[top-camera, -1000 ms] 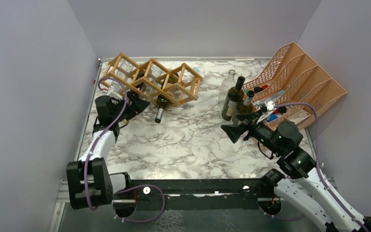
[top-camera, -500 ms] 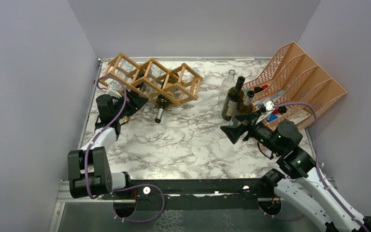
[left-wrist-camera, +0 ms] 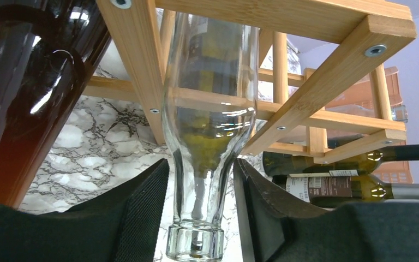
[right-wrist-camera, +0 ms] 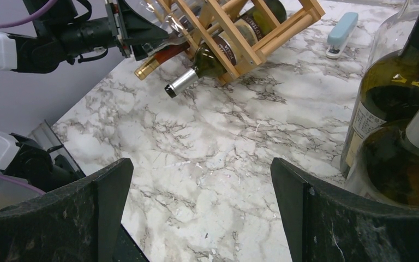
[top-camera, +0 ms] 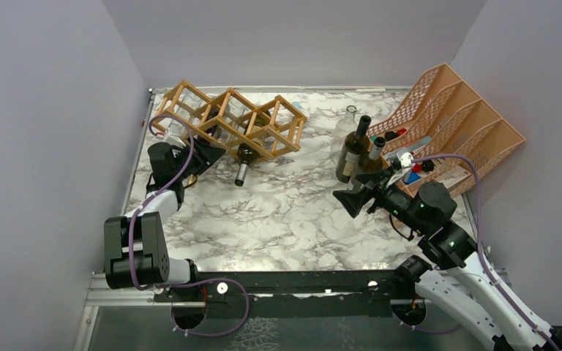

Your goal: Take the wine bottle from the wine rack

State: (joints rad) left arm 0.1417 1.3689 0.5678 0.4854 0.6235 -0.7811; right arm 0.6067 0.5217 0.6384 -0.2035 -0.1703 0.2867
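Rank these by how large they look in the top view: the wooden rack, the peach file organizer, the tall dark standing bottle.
1. file organizer and wooden rack: look about alike, so not ranked.
2. tall dark bottle: clearly smallest.

- wine rack [left-wrist-camera: 327, 71]: pale wood, smooth and matt, with shiny metal screw heads [left-wrist-camera: 376, 51]
- clear wine bottle [left-wrist-camera: 207, 109]: glossy glass
- tabletop [right-wrist-camera: 223, 164]: smooth marble-look surface, slight sheen
- left gripper [left-wrist-camera: 199, 215]: matt black, finely textured inner faces
- file organizer [top-camera: 468, 110]: peach plastic mesh
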